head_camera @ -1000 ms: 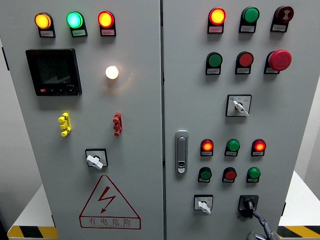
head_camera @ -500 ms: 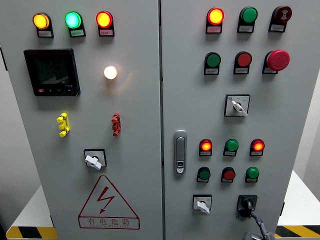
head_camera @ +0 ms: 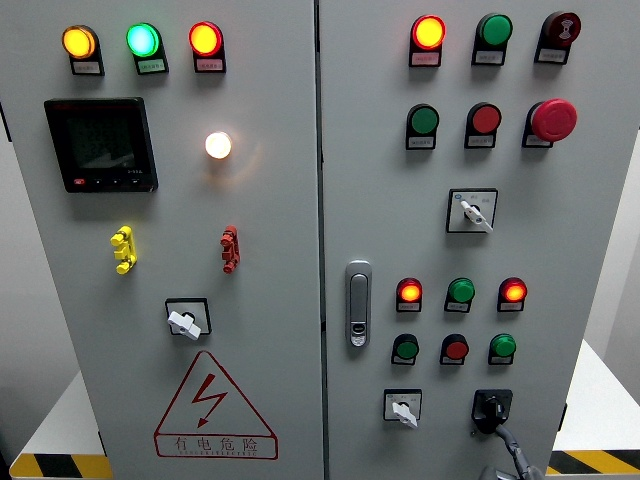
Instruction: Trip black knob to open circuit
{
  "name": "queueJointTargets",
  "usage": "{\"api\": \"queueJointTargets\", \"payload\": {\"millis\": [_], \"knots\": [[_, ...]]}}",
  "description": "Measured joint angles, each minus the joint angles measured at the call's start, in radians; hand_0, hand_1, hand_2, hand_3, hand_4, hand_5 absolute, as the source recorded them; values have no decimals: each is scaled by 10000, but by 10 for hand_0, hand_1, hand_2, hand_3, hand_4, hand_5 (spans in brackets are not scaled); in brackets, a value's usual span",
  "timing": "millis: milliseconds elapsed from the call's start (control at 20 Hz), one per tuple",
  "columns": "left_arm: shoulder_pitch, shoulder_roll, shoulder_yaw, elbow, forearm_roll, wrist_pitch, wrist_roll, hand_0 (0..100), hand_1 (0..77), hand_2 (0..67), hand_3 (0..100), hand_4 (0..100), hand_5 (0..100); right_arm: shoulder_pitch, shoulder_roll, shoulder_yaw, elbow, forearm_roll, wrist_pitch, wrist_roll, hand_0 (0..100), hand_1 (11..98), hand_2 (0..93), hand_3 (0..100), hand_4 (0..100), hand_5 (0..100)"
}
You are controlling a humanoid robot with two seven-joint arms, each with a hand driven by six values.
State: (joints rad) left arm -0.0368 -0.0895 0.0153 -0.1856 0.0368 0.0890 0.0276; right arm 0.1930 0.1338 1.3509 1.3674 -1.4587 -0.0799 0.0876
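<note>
Reaching up from the bottom edge, the right hand [head_camera: 508, 462] showed only as a grey sliver, one of its fingers [head_camera: 503, 442] touching the black knob [head_camera: 490, 409]; whether they gripped it could not be told. That knob sat at the lower right of the grey cabinet [head_camera: 280, 200], just right of a white selector switch [head_camera: 402, 408]. Three white selector switches were visible in all. Above the knob ran two rows of three small round lights or buttons each, left of them a door handle [head_camera: 358, 304]. Higher sat a red mushroom button [head_camera: 553, 119]. On the left door were three top lamps, a black meter [head_camera: 100, 143] and a red warning triangle [head_camera: 215, 407]. Pale floor with hazard striping flanked the cabinet.
</note>
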Motion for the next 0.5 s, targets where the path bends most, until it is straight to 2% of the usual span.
{"api": "queueJointTargets", "payload": {"millis": [500], "knots": [[-5, -3, 0, 0, 0, 0, 0, 0, 0, 195, 262, 99, 86, 53, 11, -128, 44, 0, -14, -15, 1000, 646, 0, 954, 1000, 1000]]}}
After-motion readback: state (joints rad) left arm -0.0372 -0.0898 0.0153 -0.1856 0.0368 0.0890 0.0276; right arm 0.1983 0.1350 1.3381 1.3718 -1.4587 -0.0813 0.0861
